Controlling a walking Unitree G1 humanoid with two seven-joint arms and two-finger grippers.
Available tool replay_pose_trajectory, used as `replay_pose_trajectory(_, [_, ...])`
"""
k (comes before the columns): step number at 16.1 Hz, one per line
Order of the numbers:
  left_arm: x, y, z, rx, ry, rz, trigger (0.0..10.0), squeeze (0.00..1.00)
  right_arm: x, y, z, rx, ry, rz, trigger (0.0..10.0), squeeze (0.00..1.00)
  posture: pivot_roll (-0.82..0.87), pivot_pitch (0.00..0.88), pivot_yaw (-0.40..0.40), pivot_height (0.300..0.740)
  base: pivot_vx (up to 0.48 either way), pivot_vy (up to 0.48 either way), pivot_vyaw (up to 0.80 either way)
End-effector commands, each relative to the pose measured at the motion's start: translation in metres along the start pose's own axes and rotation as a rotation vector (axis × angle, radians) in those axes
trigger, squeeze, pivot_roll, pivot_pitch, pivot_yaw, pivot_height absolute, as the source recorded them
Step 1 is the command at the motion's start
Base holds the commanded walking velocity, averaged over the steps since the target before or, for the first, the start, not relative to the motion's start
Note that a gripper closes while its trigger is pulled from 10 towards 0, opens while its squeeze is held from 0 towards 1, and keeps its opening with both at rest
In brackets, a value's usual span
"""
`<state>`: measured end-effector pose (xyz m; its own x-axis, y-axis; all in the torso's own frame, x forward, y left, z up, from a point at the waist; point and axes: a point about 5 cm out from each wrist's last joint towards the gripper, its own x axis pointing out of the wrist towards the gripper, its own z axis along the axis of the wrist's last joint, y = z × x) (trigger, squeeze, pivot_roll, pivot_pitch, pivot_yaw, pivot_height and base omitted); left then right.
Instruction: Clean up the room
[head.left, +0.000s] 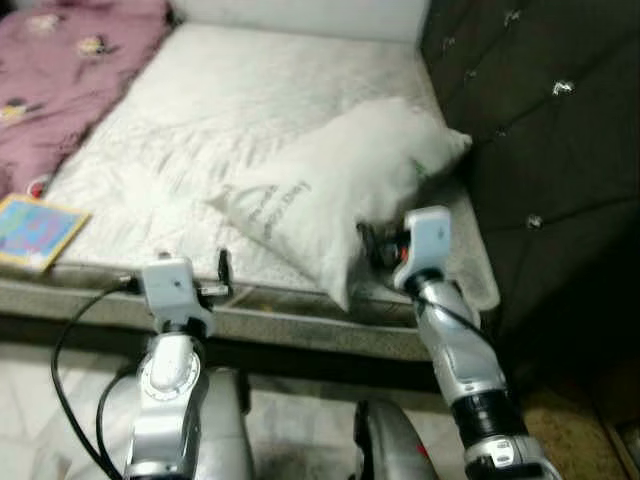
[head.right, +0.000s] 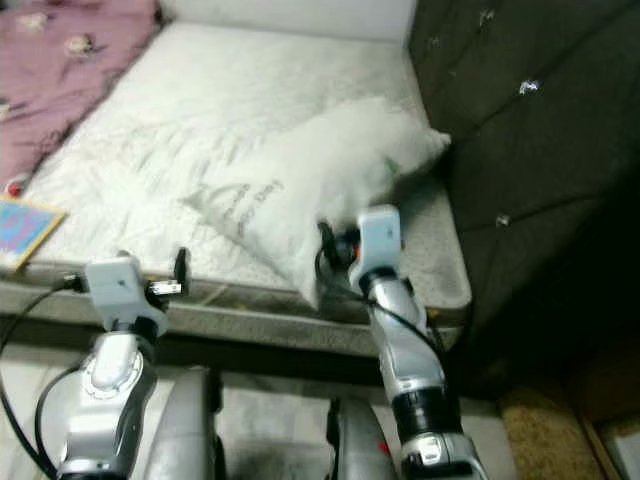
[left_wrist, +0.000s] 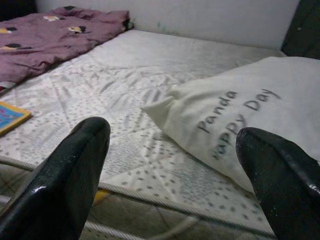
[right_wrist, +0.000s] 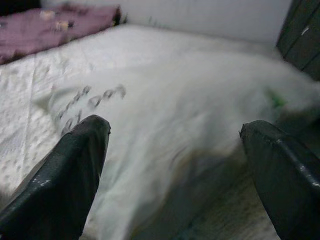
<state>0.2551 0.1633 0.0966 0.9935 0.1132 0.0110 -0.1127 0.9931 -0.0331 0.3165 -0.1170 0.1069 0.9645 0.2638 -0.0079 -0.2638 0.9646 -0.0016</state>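
two claws up: both raised at the near edge of the bed, both spread wide and empty
pillow (head.left: 335, 190): white, printed "panda happy day", lying on the bare mattress (head.left: 230, 100) toward the dark padded headboard (head.left: 540, 120)
pillow long axis: runs roughly from 7 o'clock to 1 o'clock across the head view, far corner touching the headboard, near corner hanging toward the mattress edge
right claw (head.left: 372, 245): fingers (right_wrist: 65, 170) wide apart, nothing between them, right at the pillow's near edge; wrist view looks straight into the pillow body, slightly blurred
pillow from right claw: dead ahead at 12 o'clock, just beside or touching, cannot tell which
left claw (head.left: 225, 272): fingers (left_wrist: 60, 180) wide apart, empty, over the mattress edge
pillow from left claw: ahead and off at about 1 o'clock, its pointed corner nearest, still apart
nearer arm: right, clearly
book (head.left: 35, 230): blue and yellow, flat at the near left corner of the mattress, about 10 o'clock from the left claw
blanket (head.left: 70, 70): purple, bunched on the far left of the bed
judgement: next move likely the right claw closing on the near pillow edge; soft fabric may slip out of a shallow pinch
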Motion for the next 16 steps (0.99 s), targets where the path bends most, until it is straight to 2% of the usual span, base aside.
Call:
replay_pose_trajectory(1, [0.005, -0.001, 0.012, 0.006, -0.05, -0.005, 10.0, 0.0, 0.005, 0.0, 0.014, -0.024, -0.051, 0.017, 10.0, 0.0, -0.05, 0.051, -0.035, 0.599, 0.0, 0.0, 0.0])
replay_pose_trajectory(4, [0.001, -0.003, 0.014, -0.017, -0.067, -0.032, 10.0, 0.0, 0.005, 0.004, 0.013, -0.035, -0.052, 0.038, 10.0, 0.0, -0.04, 0.053, -0.035, 0.599, 0.085, 0.0, 0.0])
replay_pose_trajectory(14, [0.001, -0.009, 0.012, -0.029, -0.059, -0.066, 10.0, 0.0, 0.003, 0.004, 0.01, -0.058, -0.049, 0.057, 10.0, 0.0, -0.05, 0.054, -0.032, 0.599, 0.393, 0.0, 0.0])
replay_pose_trajectory(16, [0.001, -0.011, 0.01, -0.025, -0.044, -0.069, 10.0, 0.0, 0.003, 0.003, 0.01, -0.06, -0.048, 0.058, 10.0, 0.0, -0.05, 0.057, -0.033, 0.599, 0.0, 0.0, 0.0])
